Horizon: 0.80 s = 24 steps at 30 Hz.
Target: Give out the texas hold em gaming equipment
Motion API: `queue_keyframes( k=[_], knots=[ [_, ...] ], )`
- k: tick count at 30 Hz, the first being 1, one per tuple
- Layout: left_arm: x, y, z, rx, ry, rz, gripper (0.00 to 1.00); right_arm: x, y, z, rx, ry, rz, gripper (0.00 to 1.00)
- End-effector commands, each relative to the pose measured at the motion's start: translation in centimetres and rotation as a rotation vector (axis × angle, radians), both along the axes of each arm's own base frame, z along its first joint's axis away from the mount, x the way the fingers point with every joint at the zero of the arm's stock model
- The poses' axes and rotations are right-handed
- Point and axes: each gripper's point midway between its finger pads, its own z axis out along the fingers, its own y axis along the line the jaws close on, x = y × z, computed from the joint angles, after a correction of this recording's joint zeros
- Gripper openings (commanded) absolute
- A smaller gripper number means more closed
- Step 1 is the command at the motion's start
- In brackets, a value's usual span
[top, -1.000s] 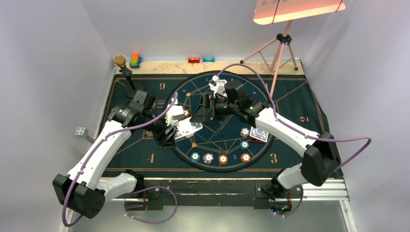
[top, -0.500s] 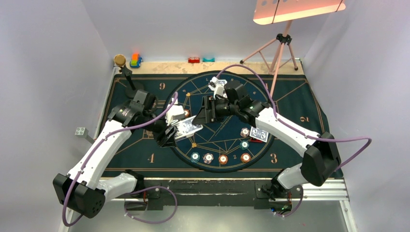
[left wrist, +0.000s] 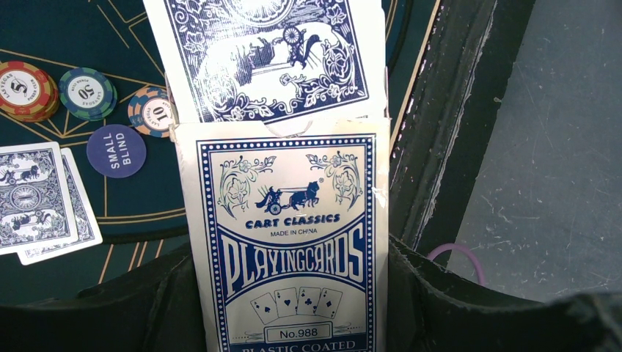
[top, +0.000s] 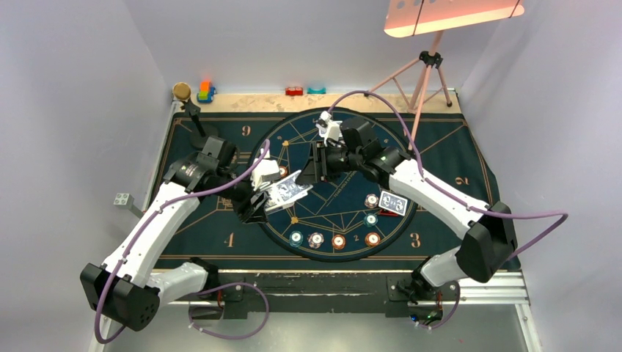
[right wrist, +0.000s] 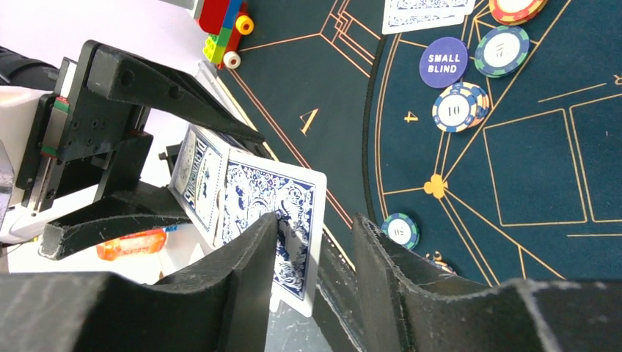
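Blue-and-white cardboard fills the left pincer (left wrist: 292,301): a box of playing cards (left wrist: 290,249) is clamped between its two black fingers, standing lengthwise out of the grip. Blue-backed cards poke out of the box's far end, just past the fingertips.

The right pincer (right wrist: 315,264) sits right at those cards with its jaws narrowly apart. The top card's free corner lies in the gap, close against one finger (right wrist: 242,271) and clear of the other, so nothing is pinched there.

Ahead of the left pincer and off to the left of the box, on the dark mat (left wrist: 44,29), lie a chip marked 10 (left wrist: 150,111), a purple Small Blind disc (left wrist: 116,150), a teal chip marked 50 (left wrist: 87,92) and a red chip marked 5 (left wrist: 26,89). Two face-down cards (left wrist: 37,198) overlap nearer the pincer's left side.

Just beyond the right pincer's other finger lies a small teal chip (right wrist: 400,229). From overhead, a row of four chips (top: 334,240) lies nearer the arm bases than either pincer.
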Motion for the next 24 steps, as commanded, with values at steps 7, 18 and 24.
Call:
queue_keyframes(
  k=[7,18,24],
  knots=[
    [0.5,-0.4,1.4,-0.043,-0.055,-0.010,0.09,0.5,-0.4,3.3,0.007,-0.106,-0.009,0.32],
    [0.5,-0.4,1.3,-0.042,-0.056,-0.009,0.09,0.6,-1.0,5.4,0.015,-0.156,-0.038,0.25],
    [0.5,-0.4,1.2,-0.040,-0.057,-0.009,0.09,0.6,-1.5,6.0,0.006,-0.178,-0.051,0.23]
  ],
)
